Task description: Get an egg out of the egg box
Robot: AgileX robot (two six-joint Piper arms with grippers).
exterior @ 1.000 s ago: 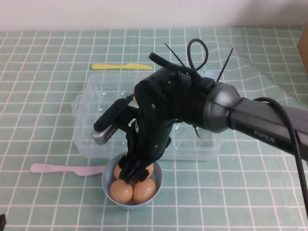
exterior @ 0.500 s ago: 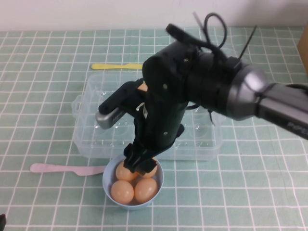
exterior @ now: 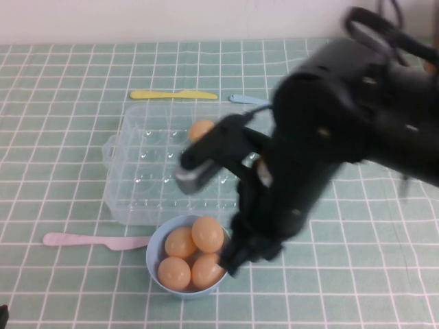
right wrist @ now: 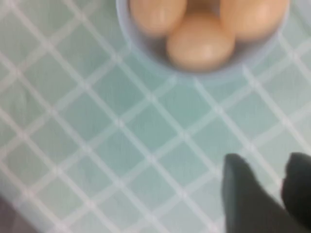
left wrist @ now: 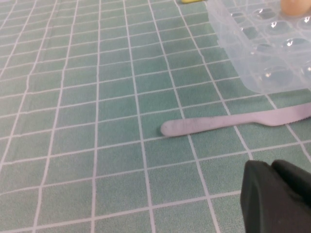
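The clear plastic egg box (exterior: 147, 185) lies mid-table with one tan egg (exterior: 201, 129) in a far dimple. Several more eggs (exterior: 208, 234) lie piled in a small light-blue bowl (exterior: 153, 255) at the box's near edge. My right gripper (exterior: 234, 260) hangs just right of the bowl, open and empty. In the right wrist view its fingers (right wrist: 243, 194) stand apart over the cloth, with the bowl (right wrist: 214, 75) and eggs (right wrist: 200, 46) beyond. My left gripper (left wrist: 269, 167) is shut and empty, low over the cloth at the near left. It sees the box (left wrist: 262, 53) and its egg (left wrist: 294, 7).
A pink plastic knife (exterior: 96, 240) lies left of the bowl and shows in the left wrist view (left wrist: 233, 124). A yellow knife (exterior: 173, 94) and a light-blue utensil (exterior: 247, 100) lie behind the box. My right arm (exterior: 329, 137) covers the box's right part. Green checked cloth covers the table.
My right gripper has pulled out of the bowl and swung right with the whole arm. An egg now lies free on top of the pile. The left arm has not moved.
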